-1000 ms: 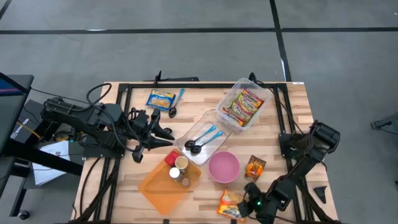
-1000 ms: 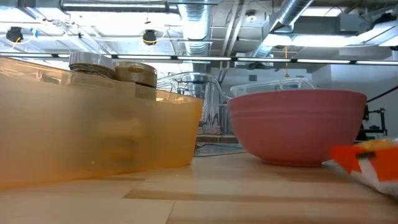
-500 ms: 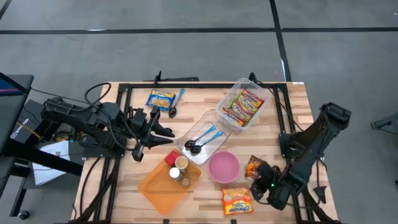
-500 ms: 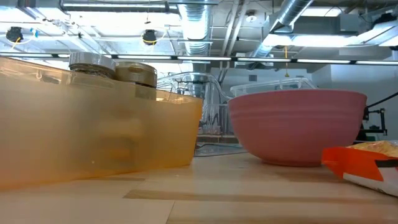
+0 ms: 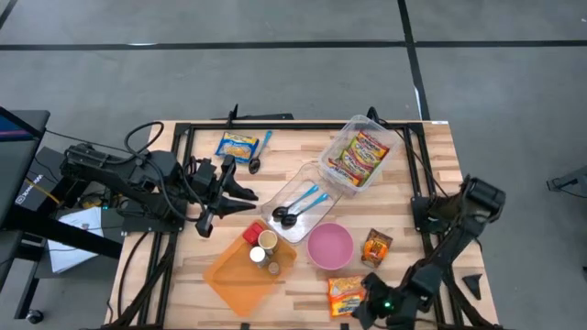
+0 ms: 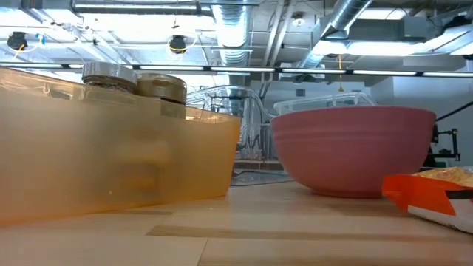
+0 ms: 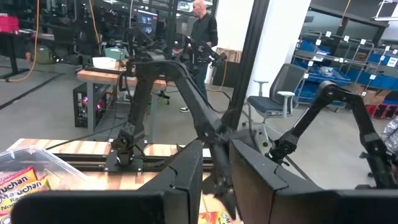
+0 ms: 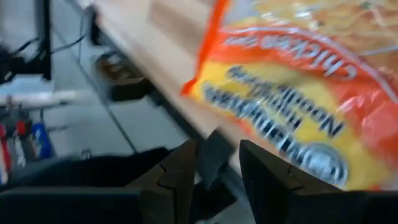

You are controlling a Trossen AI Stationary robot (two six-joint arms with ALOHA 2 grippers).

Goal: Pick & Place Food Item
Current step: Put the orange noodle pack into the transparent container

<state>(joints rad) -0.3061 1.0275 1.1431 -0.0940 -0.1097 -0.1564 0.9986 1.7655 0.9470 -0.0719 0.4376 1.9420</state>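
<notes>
The counter (image 5: 303, 280) carries the noodle packet (image 5: 346, 294) at its near edge, in front of the pink bowl (image 5: 329, 246). The packet looks light, crinkly and slippery, its noodle block brittle; an edge seam seems the best hold. The right claw (image 8: 211, 168), fingers spread and empty, sits just beside the packet's edge. The left claw (image 5: 240, 198) waits mid-counter, spread.

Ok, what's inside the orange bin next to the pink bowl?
The orange bin holds four small containers at its end nearest the pink bowl; the rest looks bare. Seen from above, their contents stay hidden under the lids.
</notes>
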